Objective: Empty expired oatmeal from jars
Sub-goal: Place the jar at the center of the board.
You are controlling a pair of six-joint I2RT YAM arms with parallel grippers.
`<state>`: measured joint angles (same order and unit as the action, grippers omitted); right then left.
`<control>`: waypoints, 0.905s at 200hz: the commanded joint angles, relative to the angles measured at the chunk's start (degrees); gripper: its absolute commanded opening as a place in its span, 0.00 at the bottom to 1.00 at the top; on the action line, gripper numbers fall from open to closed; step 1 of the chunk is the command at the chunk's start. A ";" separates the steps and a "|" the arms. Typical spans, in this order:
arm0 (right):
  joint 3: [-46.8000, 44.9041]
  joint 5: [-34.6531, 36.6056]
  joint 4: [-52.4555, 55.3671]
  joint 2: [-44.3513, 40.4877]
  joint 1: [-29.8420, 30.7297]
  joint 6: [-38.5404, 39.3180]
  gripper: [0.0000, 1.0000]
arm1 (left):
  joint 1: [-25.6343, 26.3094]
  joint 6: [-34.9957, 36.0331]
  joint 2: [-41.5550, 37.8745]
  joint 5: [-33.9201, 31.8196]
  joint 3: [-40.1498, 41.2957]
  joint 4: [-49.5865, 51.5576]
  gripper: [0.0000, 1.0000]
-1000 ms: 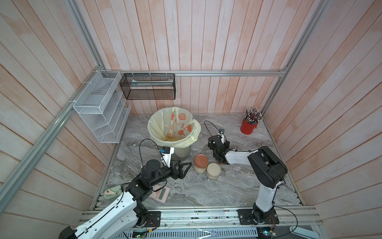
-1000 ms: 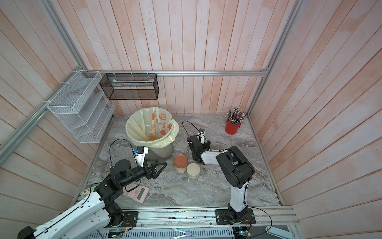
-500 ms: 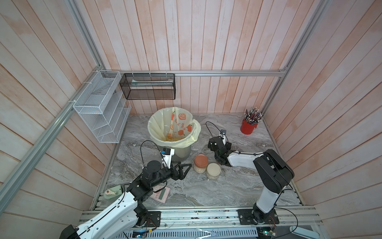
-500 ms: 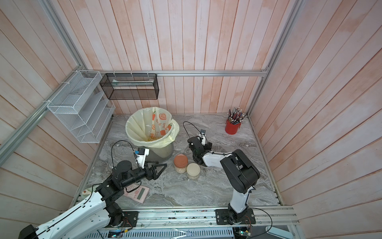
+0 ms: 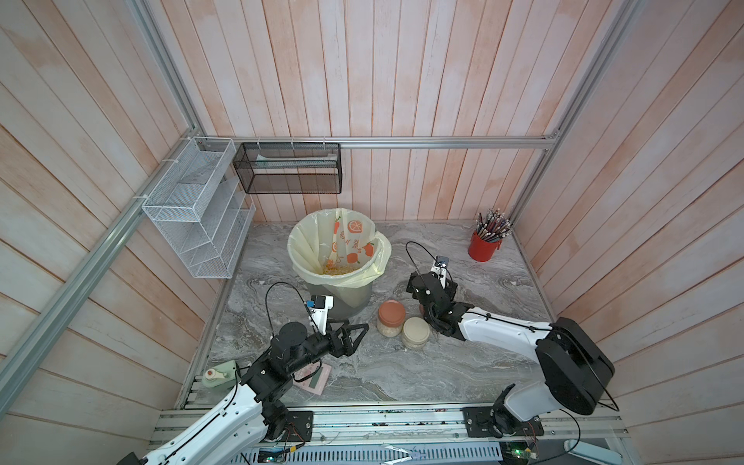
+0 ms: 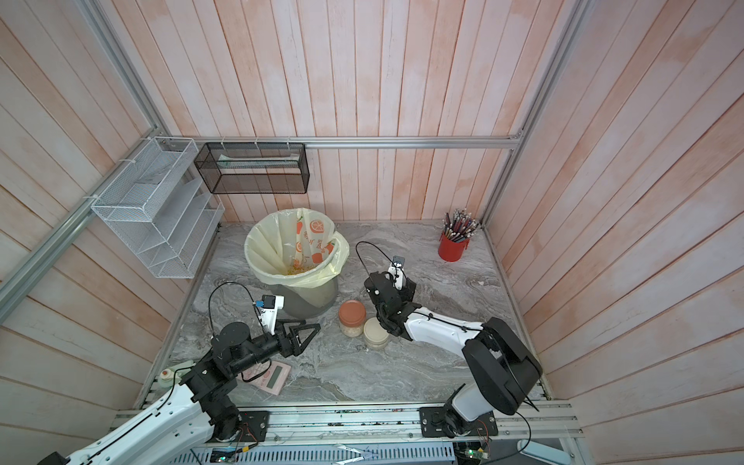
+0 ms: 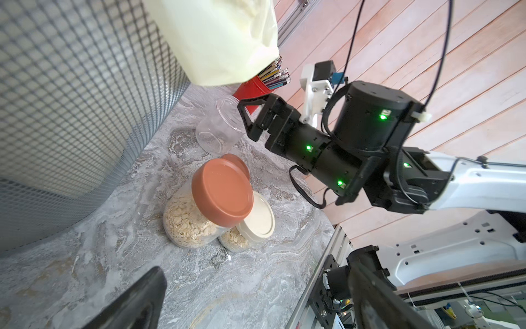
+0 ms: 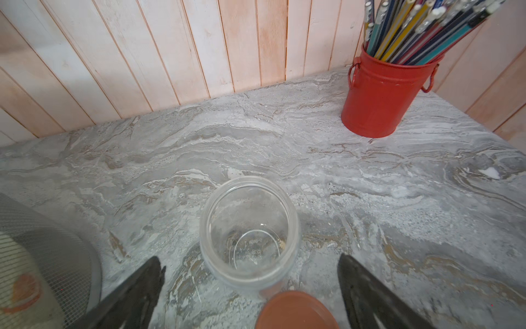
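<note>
Your empty jar (image 8: pixel 250 232) stands upright and lidless on the marble table (image 8: pixel 313 159); clear glass, only a speck or two on its floor; a loose terracotta lid (image 8: pixel 296 312) lies just beside it; the pencil cup (image 8: pixel 375 96) is well apart, toward the back corner. Two more jars stand side by side near the bin (image 5: pixel 342 298): the terracotta-lidded jar (image 5: pixel 390 319) and the cream-lidded jar (image 5: pixel 416 332); both capped; both part-filled with oatmeal (image 7: pixel 187 225), pale and flaky; whether the two touch, you cannot tell. Your right gripper (image 8: pixel 250 267) sits low over the table, reaching toward the back wall; its fingers (image 8: pixel 142 287) flank the empty jar with a gap on either side, spread wide, gripping nothing. Your left gripper (image 5: pixel 357 334) hovers low in front of the bin, pointed at the capped pair but apart from them; its fingers (image 7: pixel 136 299) are spread wide too, holding nothing.
</note>
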<state>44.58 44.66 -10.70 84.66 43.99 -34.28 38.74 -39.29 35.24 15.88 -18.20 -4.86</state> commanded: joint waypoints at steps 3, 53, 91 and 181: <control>-3.02 3.85 6.58 -5.24 3.20 -3.94 0.98 | -0.07 -1.12 -2.00 -2.53 1.85 4.11 1.00; -7.74 -1.26 11.67 -15.18 9.48 -6.07 0.98 | -0.07 -5.62 -5.83 -3.66 6.20 2.49 1.00; -8.51 -13.28 11.88 -19.55 11.55 0.27 0.98 | -0.07 -6.92 -7.43 -3.06 7.41 1.69 1.00; 1.70 -25.07 17.66 -7.85 13.49 16.05 0.98 | -0.08 -5.78 -11.59 -3.58 8.10 3.68 1.00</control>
<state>43.35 24.03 3.81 74.30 57.23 -23.68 38.74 -45.71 26.13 13.02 -11.11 -2.48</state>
